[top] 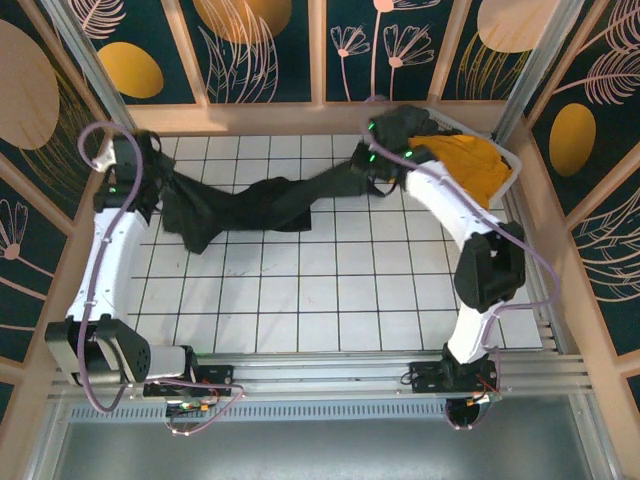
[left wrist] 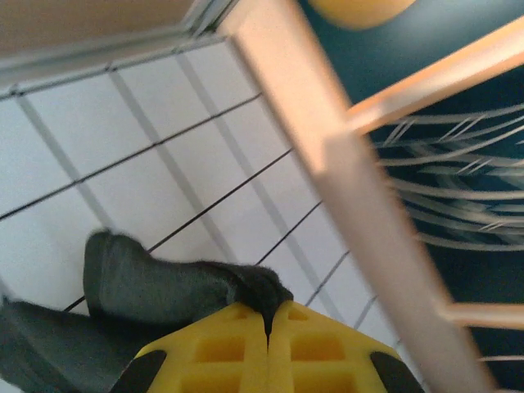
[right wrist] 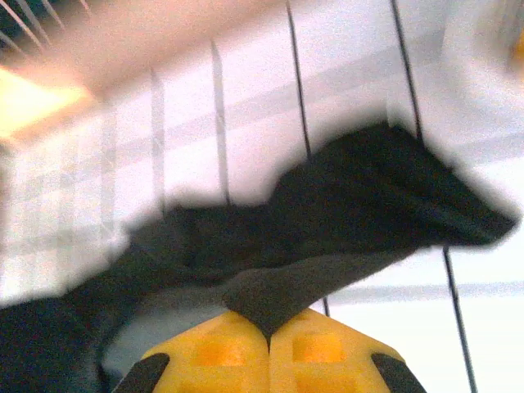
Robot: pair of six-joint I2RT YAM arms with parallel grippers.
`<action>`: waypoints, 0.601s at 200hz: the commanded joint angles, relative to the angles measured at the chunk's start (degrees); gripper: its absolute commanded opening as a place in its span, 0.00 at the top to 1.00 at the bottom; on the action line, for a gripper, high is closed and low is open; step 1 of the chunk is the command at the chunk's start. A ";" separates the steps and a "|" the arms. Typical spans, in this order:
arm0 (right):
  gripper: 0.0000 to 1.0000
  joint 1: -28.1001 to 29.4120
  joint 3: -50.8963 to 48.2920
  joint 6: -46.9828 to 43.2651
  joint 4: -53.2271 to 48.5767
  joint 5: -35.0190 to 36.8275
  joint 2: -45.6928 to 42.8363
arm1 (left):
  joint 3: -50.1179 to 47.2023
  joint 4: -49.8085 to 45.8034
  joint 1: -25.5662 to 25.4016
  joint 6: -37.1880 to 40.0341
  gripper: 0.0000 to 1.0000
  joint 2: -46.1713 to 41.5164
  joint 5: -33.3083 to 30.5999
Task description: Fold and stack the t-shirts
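My yellow-padded left gripper (left wrist: 267, 327) and right gripper (right wrist: 268, 337) are both pinched tight on the large black cloth t-shirt (top: 250, 205) slung between them across the far white tiled table (top: 300, 300); spreading step, I reckon, so next it needs drawing flat

The black t-shirt (top: 250, 205) and the mustard-yellow t-shirt (top: 470, 165) are both soft, matt, wrinkled cloth, while the basket (top: 516, 168) is white plastic. The bench (top: 300, 300) has a smooth white tiled face with a faint sheen, a pale wooden rail (top: 250, 116) at its far edge and a brushed metal bar (top: 330, 375) at its near edge. The left claw (left wrist: 268, 319) and the right claw (right wrist: 268, 336) are smooth, matt yellow moulded plastic.
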 commanded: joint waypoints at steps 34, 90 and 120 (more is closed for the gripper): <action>1.00 -8.02 12.10 -4.91 1.84 -5.56 -11.27 | 19.97 -3.27 3.85 -2.22 1.00 -0.54 -2.19; 1.00 -12.34 -6.72 -2.91 13.24 -8.90 -33.57 | 17.02 -3.53 3.86 -3.45 1.00 -12.37 -7.38; 1.00 -13.99 -9.05 -0.20 15.02 -13.31 -33.54 | 17.83 -4.76 3.89 -2.35 1.00 -12.51 -7.64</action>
